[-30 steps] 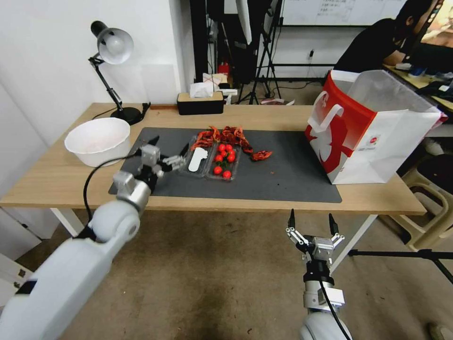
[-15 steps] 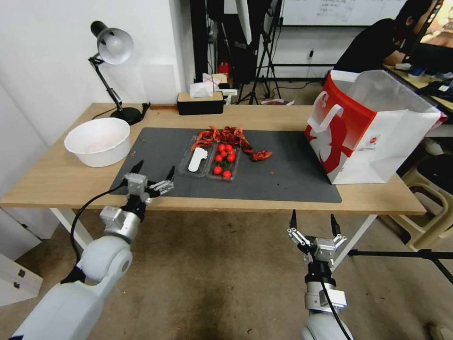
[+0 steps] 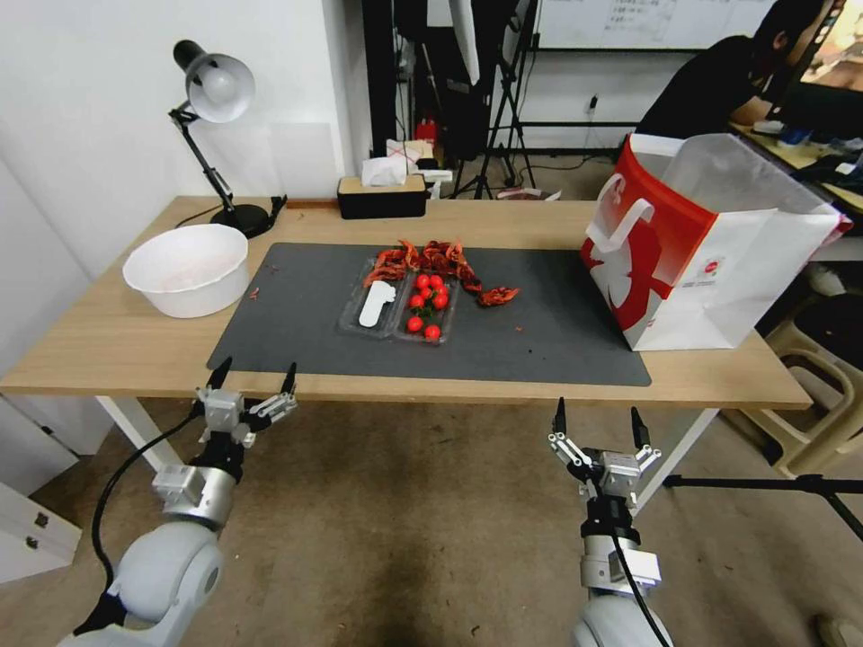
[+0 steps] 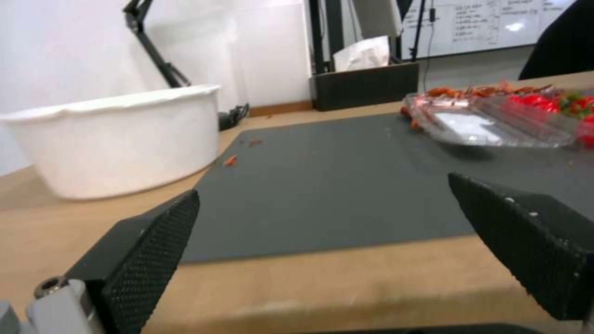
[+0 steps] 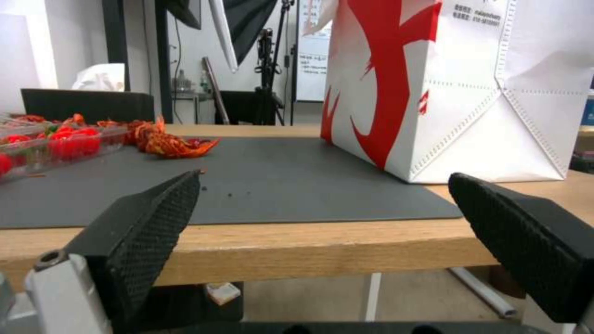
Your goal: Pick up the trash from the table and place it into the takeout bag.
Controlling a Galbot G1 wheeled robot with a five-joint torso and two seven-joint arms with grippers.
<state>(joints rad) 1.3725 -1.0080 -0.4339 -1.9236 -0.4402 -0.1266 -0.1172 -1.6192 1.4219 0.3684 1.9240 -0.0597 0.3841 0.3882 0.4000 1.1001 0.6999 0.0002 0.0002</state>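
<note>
Red shell scraps (image 3: 430, 259) lie in a ragged, crinkled heap on the mat (image 3: 557, 332), curling round the far end of a clear plastic tray (image 3: 398, 308). One loose piece (image 3: 497, 295) sits just beside the heap, toward the bag (image 3: 719, 270). The tray is thin, glossy and two-celled: one cell holds small round red tomatoes (image 3: 427, 304), the other a flat white insert (image 3: 376, 303). A few red crumbs (image 3: 255, 292) dot the mat near the bowl (image 3: 187, 269).

That bowl is round, white and matt, with a slightly dented rim, standing on bare wood just off the mat's left edge. The mat is dark grey, flat and smooth, on a pale wood table (image 3: 99, 341). At the right end the boxy paper bag stands upright and open, with red and white panels, white handles and stitched-looking seams.

Below the near table edge, the left gripper (image 3: 251, 381) hangs with its black, cross-hatched fingers spread wide and nothing between them. The right gripper (image 3: 598, 424) hangs lower, likewise spread and empty.
</note>
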